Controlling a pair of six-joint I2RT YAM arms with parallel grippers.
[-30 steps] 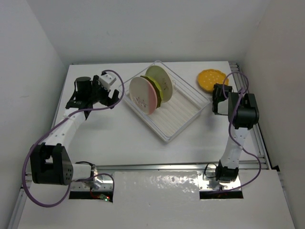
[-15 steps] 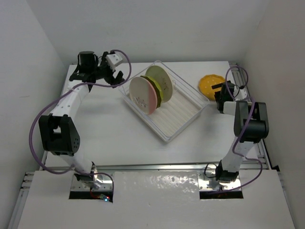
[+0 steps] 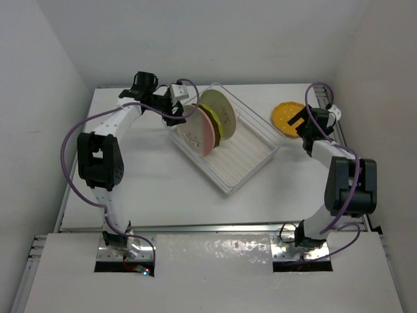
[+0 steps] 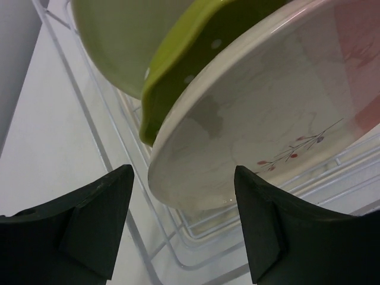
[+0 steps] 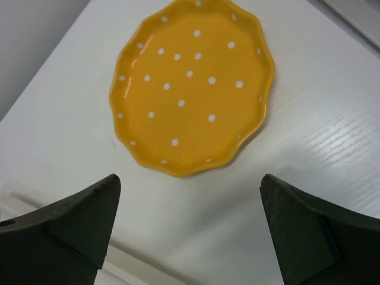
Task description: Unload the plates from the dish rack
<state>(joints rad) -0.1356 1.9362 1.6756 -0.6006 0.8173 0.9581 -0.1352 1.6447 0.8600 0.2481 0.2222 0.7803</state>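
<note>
The white wire dish rack (image 3: 244,155) sits slantwise mid-table. Three plates stand on edge at its far end: the cream-and-pink plate (image 3: 195,134) in front, the scalloped olive-green plate (image 3: 212,124) behind it, and the pale green-and-cream plate (image 3: 220,107) at the back. My left gripper (image 3: 184,111) is open at the cream-and-pink plate's far-left rim. In the left wrist view the open gripper (image 4: 184,222) has one finger on each side of that plate's (image 4: 267,119) lower edge, not touching it. The orange-yellow dotted plate (image 3: 287,112) lies flat on the table. My right gripper (image 3: 298,121) is open and empty just beside it.
In the left wrist view the rack's wire rim (image 4: 138,234) runs under my fingers, with the olive-green plate (image 4: 196,47) and pale green plate (image 4: 119,35) above. The right wrist view shows the orange-yellow plate (image 5: 190,83) ahead of the open gripper (image 5: 187,231). White walls enclose the table.
My left gripper has swung right, from the far-left of the table to the rim of the cream-and-pink plate. My right gripper has risen a little, staying beside the orange-yellow plate.
</note>
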